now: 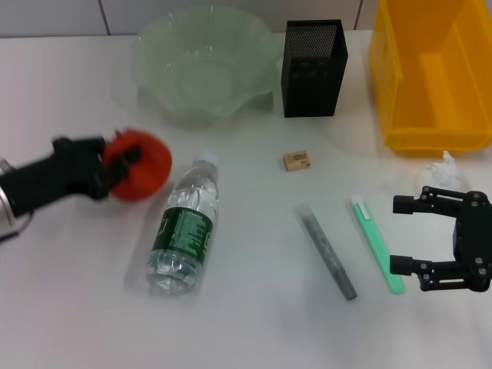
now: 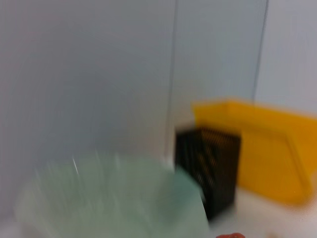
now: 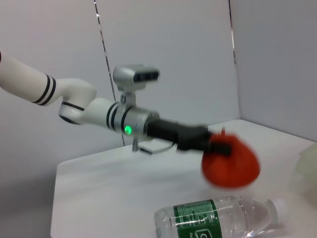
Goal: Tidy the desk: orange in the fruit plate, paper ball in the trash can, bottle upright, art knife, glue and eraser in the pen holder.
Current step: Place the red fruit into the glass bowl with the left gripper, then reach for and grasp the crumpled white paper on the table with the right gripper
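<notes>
Head view: left gripper [image 1: 123,164] clamped on orange [image 1: 142,165], bottle [image 1: 184,227] lying just beside, fruit plate [image 1: 206,61] beyond. Right gripper [image 1: 434,238] spread wide, empty, paper ball [image 1: 440,169] just beside.

Left wrist: fruit plate [image 2: 111,198], pen holder [image 2: 208,166], trash can [image 2: 262,158] ahead.

Right wrist: orange [image 3: 230,161] gripped above bottle [image 3: 218,218].

Even bright light; heavy left-wrist motion blur

Trash can [image 1: 430,84] cut off at frame edge. Paper ball [image 1: 440,173] partly hidden behind right gripper [image 1: 419,234]. Orange [image 1: 142,165] motion-blurred.
</notes>
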`<state>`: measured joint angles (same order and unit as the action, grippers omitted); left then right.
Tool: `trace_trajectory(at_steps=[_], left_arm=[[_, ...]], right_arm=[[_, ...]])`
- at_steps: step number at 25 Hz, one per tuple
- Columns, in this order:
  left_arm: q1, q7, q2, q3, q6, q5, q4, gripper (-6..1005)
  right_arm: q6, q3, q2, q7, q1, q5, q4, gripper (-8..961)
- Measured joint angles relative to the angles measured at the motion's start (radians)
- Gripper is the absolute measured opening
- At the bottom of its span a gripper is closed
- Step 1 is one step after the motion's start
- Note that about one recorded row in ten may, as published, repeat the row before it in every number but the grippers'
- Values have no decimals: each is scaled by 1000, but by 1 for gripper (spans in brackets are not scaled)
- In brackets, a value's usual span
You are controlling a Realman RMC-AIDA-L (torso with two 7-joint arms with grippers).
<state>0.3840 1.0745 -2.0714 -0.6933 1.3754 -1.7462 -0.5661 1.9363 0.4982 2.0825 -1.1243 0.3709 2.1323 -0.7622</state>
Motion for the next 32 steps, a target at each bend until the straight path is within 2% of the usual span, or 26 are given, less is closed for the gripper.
trace_trajectory(at_steps=[2, 4, 5, 6, 7, 8, 9, 12, 13, 15, 16, 22, 23, 30, 32], left_arm=[[1, 0, 1, -2, 12, 55, -15, 304], [9, -3, 1, -5, 15, 104, -23, 268], [26, -8, 1, -8, 12, 141, -25, 250], [80, -15, 0, -11, -13, 175, -12, 231], [115, -17, -1, -11, -31, 177, 3, 213], [115, -17, -1, -11, -31, 177, 3, 195], [159, -23, -1, -11, -58, 179, 29, 177], [159, -23, -1, -11, -58, 179, 29, 137], [294, -90, -2, -7, -179, 199, 132, 124], [294, -90, -2, -7, -179, 199, 132, 102], [368, -191, -6, -7, -279, 229, 213, 91], [368, -191, -6, -7, -279, 229, 213, 83], [465, -407, -9, -3, -441, 434, 384, 82], [470, -431, -9, -7, -445, 458, 403, 225], [454, -425, -8, -6, -400, 460, 397, 286]], right_arm=[[1, -1, 0, 0, 0, 0, -1, 840], [1, -1, 0, 0, 1, 0, -1, 840], [0, -1, 1, 0, 1, 0, -1, 840], [-1, -2, 0, 0, 3, 0, -1, 840], [-1, -1, 1, 0, 4, -1, 0, 840], [-2, -1, 1, 0, 4, -1, 0, 840], [-2, -1, 1, 0, 5, -1, 0, 840], [-2, 1, 1, 0, 6, -2, 1, 840], [-2, 2, 1, 0, 6, -2, 1, 841], [-2, 4, 1, 0, 5, -2, 1, 841], [-2, 5, 1, 0, 4, -2, 2, 841], [-2, 10, 1, -6, 4, -3, 6, 840], [-2, 10, 1, -6, 3, -3, 8, 840], [-3, -7, 0, -39, 5, -18, 9, 841], [-9, -12, 0, -71, 1, -59, 0, 841]])
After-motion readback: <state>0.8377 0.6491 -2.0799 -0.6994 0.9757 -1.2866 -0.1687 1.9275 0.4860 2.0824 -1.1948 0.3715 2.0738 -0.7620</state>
